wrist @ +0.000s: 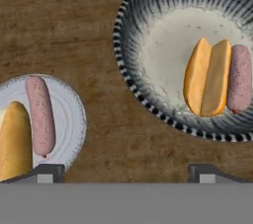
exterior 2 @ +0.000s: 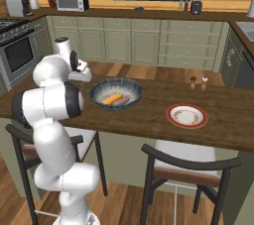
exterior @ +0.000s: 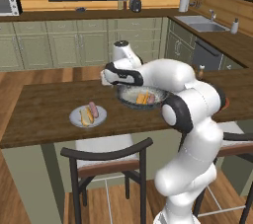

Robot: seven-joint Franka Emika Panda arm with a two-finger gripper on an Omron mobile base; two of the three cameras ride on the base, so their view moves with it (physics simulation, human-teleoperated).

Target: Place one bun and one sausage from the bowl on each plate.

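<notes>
On the dark wooden counter (exterior 2: 149, 120) we see three dishes in a row; the speckled bowl (exterior 2: 97, 86) sits in the middle, the light grey plate (exterior: 75, 117) to its left, and the red-rimmed plate (exterior 2: 187, 116) well apart to its right; beside that plate stand two small shakers (exterior 2: 198, 84), and dark chairs (exterior: 108, 159) are tucked under the counter's near edge; nothing stands between the dishes. Our gripper (wrist: 126, 171) hovers above the bare wood between the grey plate and the bowl, its jaws spread wide and holding nothing. In the bowl lie a bun (wrist: 207, 82) and a sausage (wrist: 239, 85), touching side by side, up and to the right of the fingertips (wrist: 202, 172) in the hand view; the grey plate bears another bun (wrist: 15, 139) and another sausage (wrist: 39, 114), just left of the jaws; the red-rimmed plate bears neither.
</notes>
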